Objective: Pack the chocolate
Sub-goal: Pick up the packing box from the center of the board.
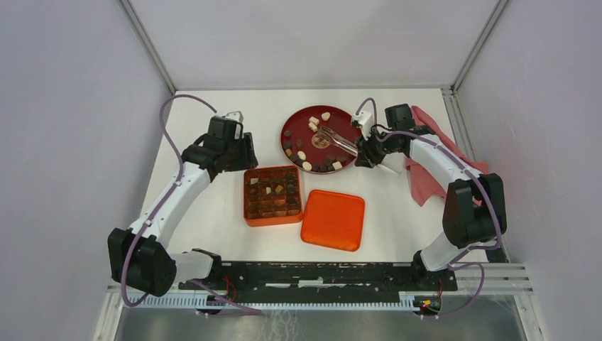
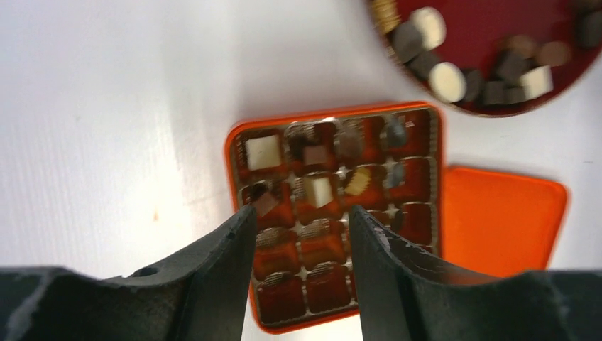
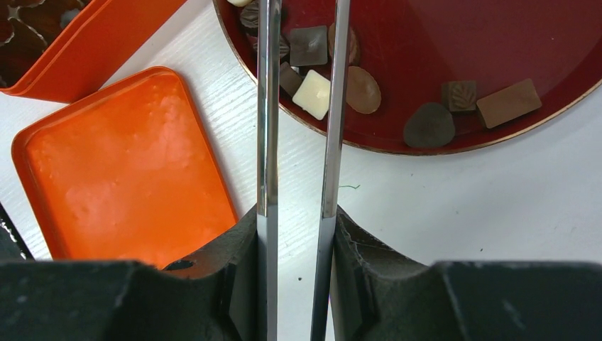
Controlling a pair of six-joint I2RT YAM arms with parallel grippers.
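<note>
Gripping tongs [image 3: 267,106] in right gripper [image 3: 294,220] over plate [image 3: 497,42]; left gripper [image 2: 299,213] parted, empty, above box [image 2: 231,153]. Expect chocolate [image 3: 312,94], mostly on plate, some in box cells, light, hard, slick, easily marred; pinch gently across flat sides.

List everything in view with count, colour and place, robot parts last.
plate: one, dark red, far centre of the table
chocolate on plate: many, brown and cream, mostly by its near rim
box: one, orange, compartmented, nearer than the plate
chocolate in box: several, brown and cream, far rows
lid: one, orange, right of the box
cloth: one, pinkish red, far right
tongs: one pair, metal, tips over the plate
table: one, white
left gripper: open, above the box
right gripper: shut on the tongs
</note>
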